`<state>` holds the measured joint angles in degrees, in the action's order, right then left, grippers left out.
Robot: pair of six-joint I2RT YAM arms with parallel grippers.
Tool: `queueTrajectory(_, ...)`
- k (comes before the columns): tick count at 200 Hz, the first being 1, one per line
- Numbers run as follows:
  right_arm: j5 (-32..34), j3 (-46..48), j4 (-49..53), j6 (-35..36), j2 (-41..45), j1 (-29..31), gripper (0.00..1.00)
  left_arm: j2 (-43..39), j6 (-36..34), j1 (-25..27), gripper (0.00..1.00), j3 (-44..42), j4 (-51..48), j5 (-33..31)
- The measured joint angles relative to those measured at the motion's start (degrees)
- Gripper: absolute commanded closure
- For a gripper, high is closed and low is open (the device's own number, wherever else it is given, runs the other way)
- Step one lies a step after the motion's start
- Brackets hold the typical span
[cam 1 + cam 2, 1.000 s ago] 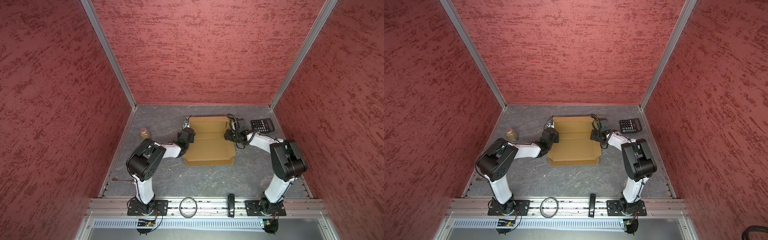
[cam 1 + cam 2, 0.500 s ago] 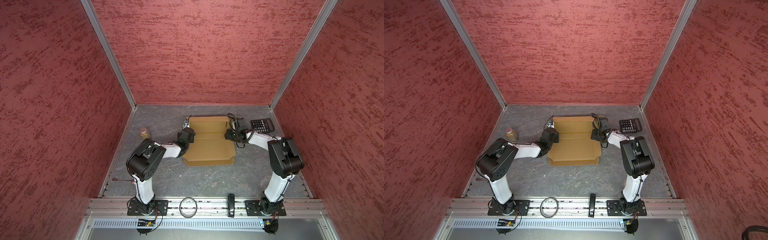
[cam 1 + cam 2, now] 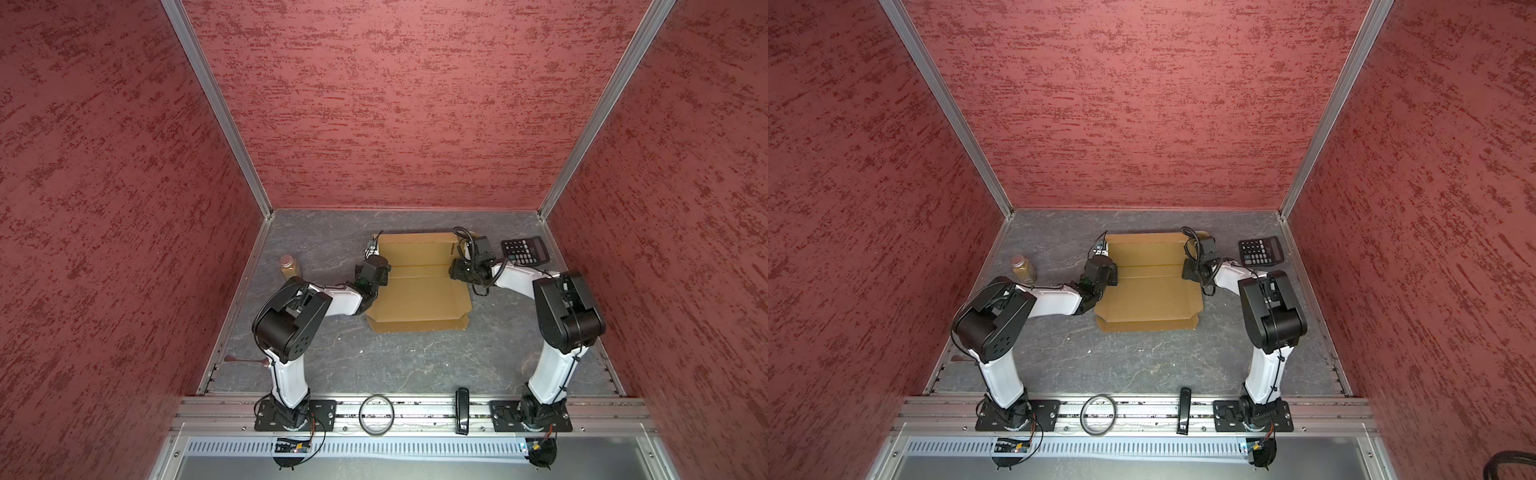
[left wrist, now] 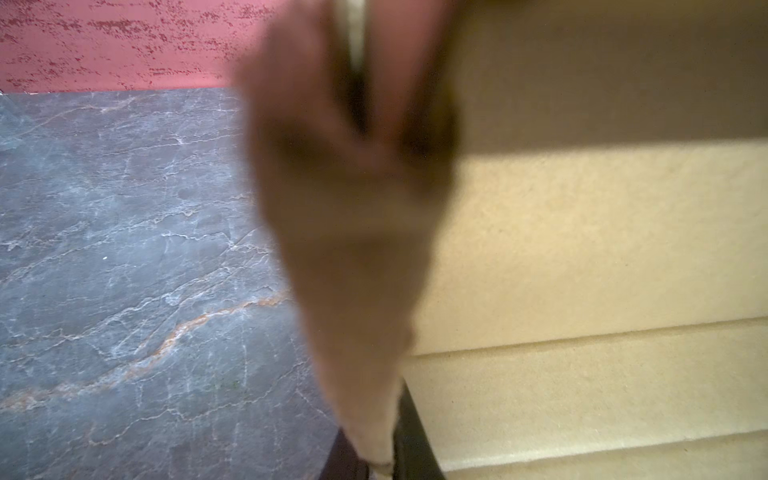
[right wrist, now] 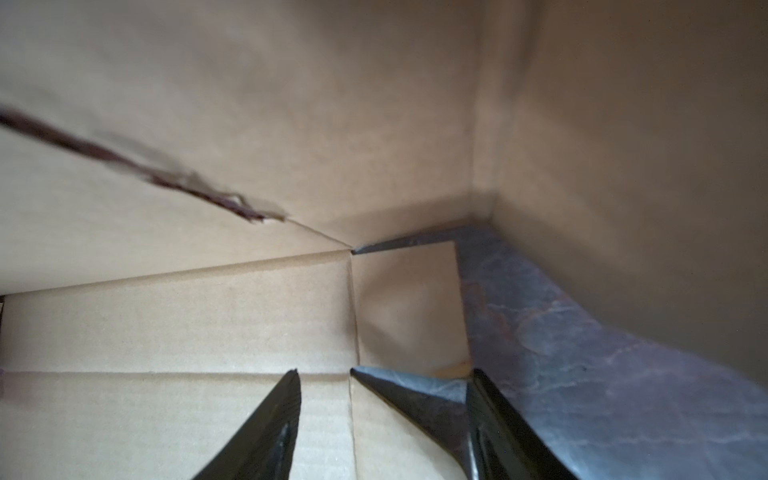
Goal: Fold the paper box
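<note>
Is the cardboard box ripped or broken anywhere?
Yes, maybe. In the right wrist view the paper box has a dark, ragged slit running slantwise across one panel, with frayed edges at its end. It looks like a tear, though it could be a roughly cut slot. Nothing else looks spilled or knocked over.

Even bright light, sharp top views, left wrist foreground blurred, shadow band across paper box (image 4: 590, 249)

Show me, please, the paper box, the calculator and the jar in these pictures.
paper box (image 3: 415, 293), in a top view, on its middle panel.
calculator (image 3: 523, 252), in a top view, on its keypad.
jar (image 3: 290, 271), in a top view, on its amber body.
</note>
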<state>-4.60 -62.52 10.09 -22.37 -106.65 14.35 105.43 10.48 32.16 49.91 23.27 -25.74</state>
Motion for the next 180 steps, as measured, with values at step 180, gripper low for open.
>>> queueTrajectory(180,-5.8,0.8,-9.8,1.2,-0.2,-0.2,0.37,0.3,0.0,0.0,0.88,0.5,-0.1,0.0)
